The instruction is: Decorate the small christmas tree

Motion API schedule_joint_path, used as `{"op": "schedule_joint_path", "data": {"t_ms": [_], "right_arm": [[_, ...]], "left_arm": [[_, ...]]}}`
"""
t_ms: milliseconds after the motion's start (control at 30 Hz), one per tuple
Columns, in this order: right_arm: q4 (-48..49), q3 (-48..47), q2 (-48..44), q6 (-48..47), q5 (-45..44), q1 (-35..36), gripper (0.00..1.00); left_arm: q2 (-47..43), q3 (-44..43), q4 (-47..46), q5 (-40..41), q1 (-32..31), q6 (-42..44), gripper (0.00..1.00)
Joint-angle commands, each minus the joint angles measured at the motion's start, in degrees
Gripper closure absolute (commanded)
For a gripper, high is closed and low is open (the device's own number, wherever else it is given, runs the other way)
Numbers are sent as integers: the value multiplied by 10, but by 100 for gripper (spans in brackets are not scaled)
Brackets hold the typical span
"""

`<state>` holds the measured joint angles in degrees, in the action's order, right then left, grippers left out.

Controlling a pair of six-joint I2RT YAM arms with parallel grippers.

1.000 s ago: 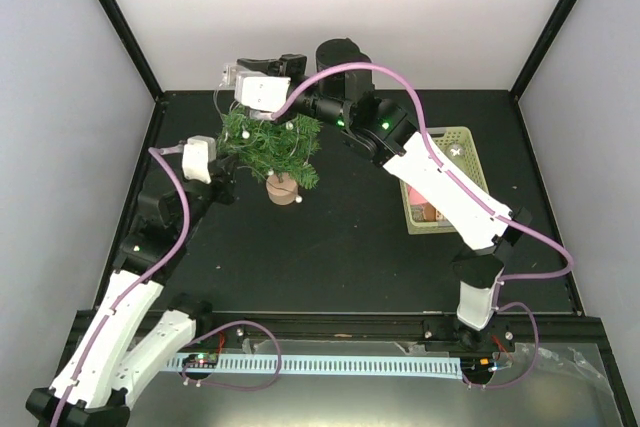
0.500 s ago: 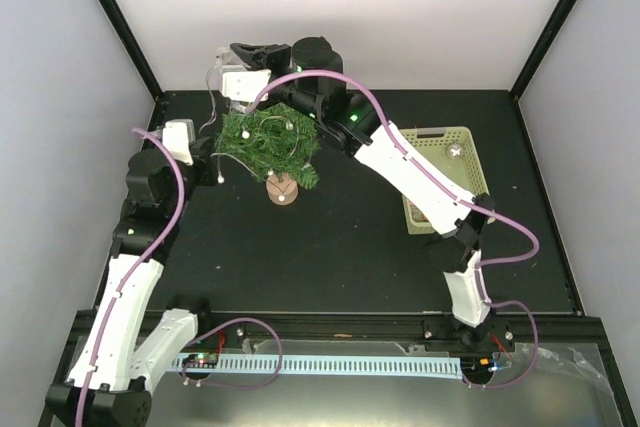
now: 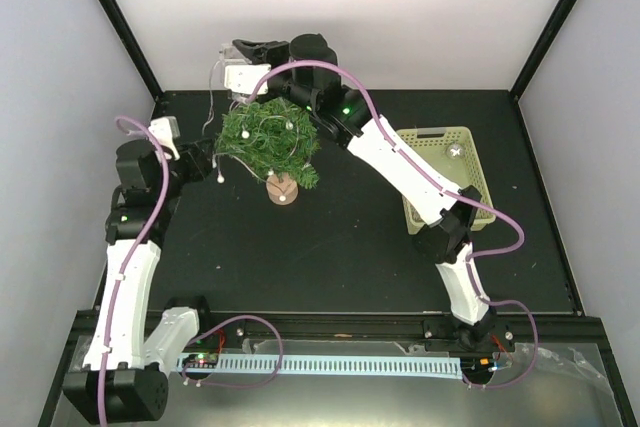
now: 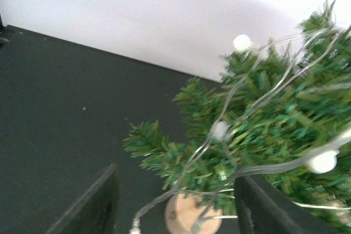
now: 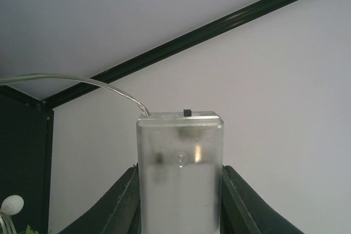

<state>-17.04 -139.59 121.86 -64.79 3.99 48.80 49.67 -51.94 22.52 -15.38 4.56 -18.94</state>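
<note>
The small christmas tree (image 3: 270,140) stands on its round wooden base (image 3: 283,190) at the back left of the black table, a clear light string with white bulbs (image 3: 290,125) draped over it. My left gripper (image 3: 198,158) is just left of the tree, open. In the left wrist view the tree (image 4: 274,119) fills the right side, and the wire (image 4: 181,182) runs loose through the left gripper (image 4: 175,204). My right gripper (image 3: 238,65) is behind and above the tree. It is shut on the string's frosted battery box (image 5: 180,173), whose wire leads off to the left.
A pale green lattice basket (image 3: 478,169) with a white ball (image 3: 457,150) and other ornaments stands at the right. The right arm (image 3: 400,162) stretches across the table from there to the tree. White walls close in behind and at the sides.
The left gripper shut on the wire beside the tree, then opened and drew back left. The right gripper carried the battery box a little further back and left over the tree.
</note>
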Motion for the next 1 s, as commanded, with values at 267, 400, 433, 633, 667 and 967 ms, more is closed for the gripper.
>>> {"op": "schedule_joint_path", "data": {"t_ms": [267,400,433,633,667,967], "right_arm": [[23,51,-50,-52,50,5,72],[10,48,-58,-55,65,11,72],[6,50,-62,-55,68,13,72],[0,56,-75,-58,74,21,72],[-1,56,-76,-58,74,23,72],[-15,66,-84,-61,69,33,72]], "left_arm": [[-10,-245,116,-32,5,10,32],[6,-252,62,-98,5,61,34],[14,-251,52,-115,5,74,34],[47,-227,-34,-232,5,91,41],[50,-223,-42,-228,5,88,41],[73,-204,-85,-234,5,88,53]]}}
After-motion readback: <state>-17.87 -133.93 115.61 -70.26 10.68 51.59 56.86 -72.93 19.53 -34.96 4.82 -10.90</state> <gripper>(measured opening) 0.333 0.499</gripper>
